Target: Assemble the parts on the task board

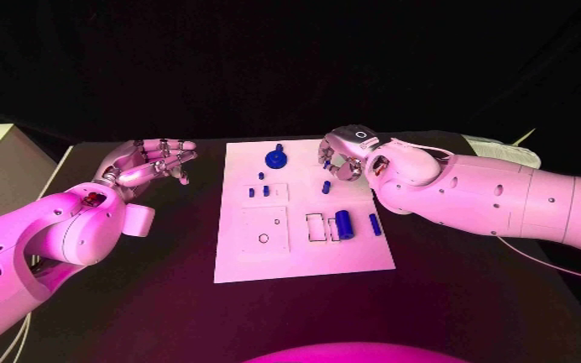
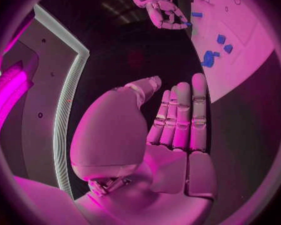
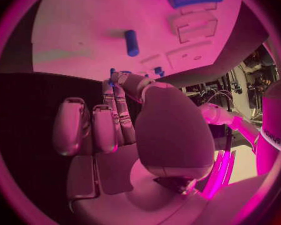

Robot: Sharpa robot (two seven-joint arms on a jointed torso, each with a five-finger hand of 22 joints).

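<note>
Two hands frame the white task board (image 1: 303, 249), which lies in the middle of the black worktop (image 1: 484, 296). The left hand (image 1: 151, 161) hovers just off the board's left edge near its far corner, released, fingers gently curled and close together, holding nothing. The right hand (image 1: 345, 160) hangs over the board's far right corner with its fingers curled in; the right wrist view shows something small and blue at its fingertips (image 3: 118, 77), so it appears to be pinching a small blue part (image 3: 112, 71), though how firm the hold is I cannot tell. On the board, a blue knob-like part (image 1: 277, 159) stands near the far edge, a short blue peg (image 1: 326, 186) lies just under the right hand, a larger blue cylinder (image 1: 345, 223) rests beside the rectangular recesses near the right edge, and a slim blue pin (image 1: 375, 223) lies at that edge. Smaller blue pieces (image 1: 259, 190) sit left of centre. Judging from this, the step in hand is carrying a small part to its seat. The next move calls for lining the piece up above its matching recess and lowering it straight.
</note>
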